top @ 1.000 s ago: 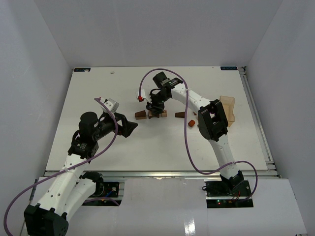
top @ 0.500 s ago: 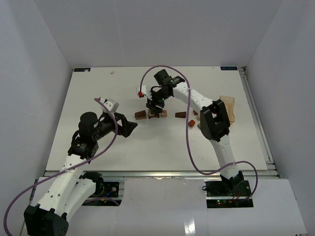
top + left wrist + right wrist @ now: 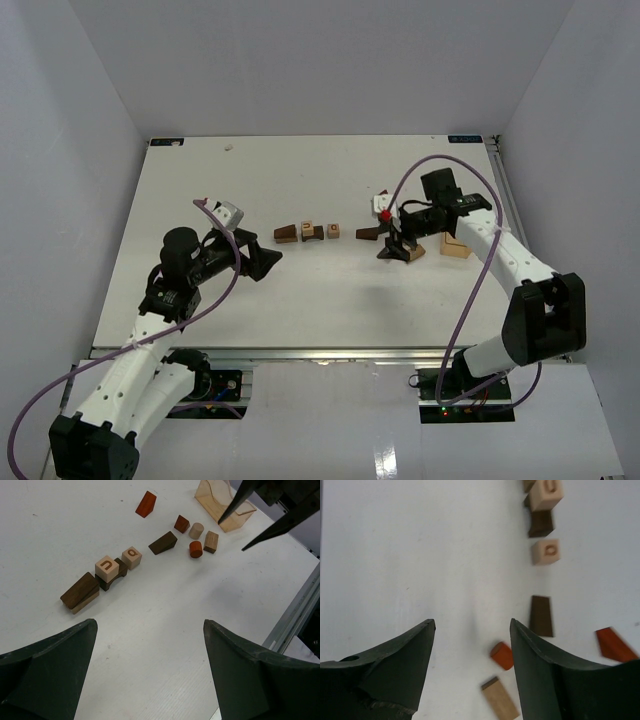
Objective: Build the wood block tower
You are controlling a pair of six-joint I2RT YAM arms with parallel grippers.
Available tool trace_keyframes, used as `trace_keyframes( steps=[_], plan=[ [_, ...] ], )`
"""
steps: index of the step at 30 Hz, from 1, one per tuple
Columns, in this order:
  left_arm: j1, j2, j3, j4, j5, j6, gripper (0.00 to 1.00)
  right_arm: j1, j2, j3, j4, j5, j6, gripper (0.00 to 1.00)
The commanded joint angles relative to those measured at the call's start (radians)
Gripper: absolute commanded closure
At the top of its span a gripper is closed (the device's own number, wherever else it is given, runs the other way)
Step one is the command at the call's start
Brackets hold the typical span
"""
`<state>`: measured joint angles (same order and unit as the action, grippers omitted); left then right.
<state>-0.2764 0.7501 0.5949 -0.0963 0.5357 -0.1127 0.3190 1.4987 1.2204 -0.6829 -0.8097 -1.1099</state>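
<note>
The wood block tower is a low row in mid-table: two stacked wedges (image 3: 80,592), a pale lettered cube (image 3: 106,567) resting on a dark arch (image 3: 116,579), and a second lettered cube (image 3: 132,558) beside it. In the top view the row (image 3: 308,232) lies between the arms. My right gripper (image 3: 471,625) is open and empty, hovering over loose blocks: a red cylinder (image 3: 502,655), a tan block (image 3: 500,700) and a dark wedge (image 3: 541,616). My left gripper (image 3: 150,625) is wide open and empty, held back near the row's left end (image 3: 265,262).
More loose pieces lie right of the row: a red wedge (image 3: 146,504), a small reddish wedge (image 3: 181,523), a tan cylinder (image 3: 196,530) and a brown block (image 3: 211,541). A pale clear box (image 3: 455,245) sits at the right, behind the right gripper (image 3: 395,248).
The right arm has swung from the block row to the right, over the loose blocks, and its jaws have opened wider. The left arm has not moved.
</note>
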Motion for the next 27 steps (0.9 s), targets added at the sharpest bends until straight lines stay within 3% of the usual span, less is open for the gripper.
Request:
trace_keyframes(
  steps=[1,6,14,17,19,22,27],
  plan=[
    [0.006,0.024,-0.01,0.014,0.045,0.0,0.02,-0.109,-0.109,-0.183,0.033,-0.024,-0.14,0.31],
    [0.005,0.038,-0.01,0.014,0.043,-0.004,0.02,-0.193,-0.115,-0.259,0.1,0.003,-0.058,0.31],
    [0.006,0.066,-0.006,0.013,0.064,-0.016,0.02,-0.198,-0.094,-0.323,0.342,0.197,0.25,0.27],
    [0.006,0.064,-0.005,0.013,0.066,-0.017,0.02,-0.197,-0.092,-0.313,0.343,0.229,0.319,0.26],
    [0.006,0.063,-0.004,0.013,0.067,-0.02,0.02,-0.195,-0.117,-0.321,0.338,0.247,0.253,0.21],
    [0.006,0.064,-0.004,0.012,0.069,-0.021,0.02,-0.2,-0.129,-0.307,0.211,0.199,-0.145,0.14],
    [0.006,0.058,-0.002,0.008,0.074,-0.019,0.02,-0.206,-0.024,-0.153,-0.072,0.175,-0.591,0.13]
  ],
)
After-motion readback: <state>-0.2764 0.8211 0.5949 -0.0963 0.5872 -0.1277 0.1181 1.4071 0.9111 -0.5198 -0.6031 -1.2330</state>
